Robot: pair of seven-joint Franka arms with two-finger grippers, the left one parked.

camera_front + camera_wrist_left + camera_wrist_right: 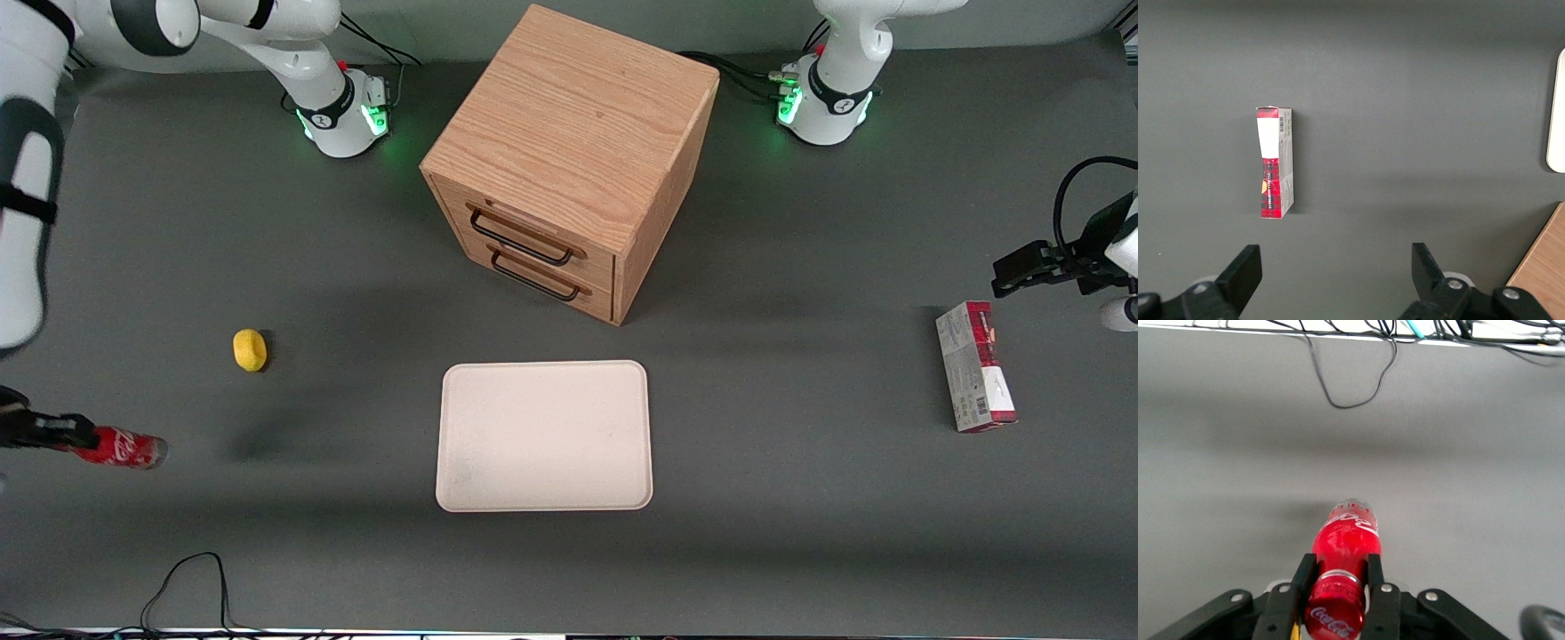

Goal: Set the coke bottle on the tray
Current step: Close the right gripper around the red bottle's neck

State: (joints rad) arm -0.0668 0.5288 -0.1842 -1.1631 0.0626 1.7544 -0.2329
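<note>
The surface (pixel 800 498) is a dark grey mat and carries all the things but the coke bottle, which is held up in the air. The biggest thing on it is the wooden drawer cabinet (pixel 569 160), which stands farther from the front camera than the tray, turned at an angle, with two drawers that have dark wire handles.

In front of the cabinet, nearer to the front camera, lies the tray (pixel 544 436). It is cream-white, flat and rectangular with rounded corners and a low rim, and nothing lies on it.

Toward the parked arm's end of the surface lies a red-and-white carton box (pixel 975 366) on its side, well apart from the tray.

The coke bottle (pixel 120 446) is toward the working arm's end of the surface, well apart from the tray. It hangs almost upright, with its clear base pointing down and its cap end inside the tool (pixel 78 436). In the right wrist view the two black fingers (pixel 1379 590) of the tool are closed against the neck of the bottle (pixel 1346 547), one on each side, just below the red cap.

A small yellow object (pixel 250 349) rests on the surface near the bottle, a little farther from the front camera.
</note>
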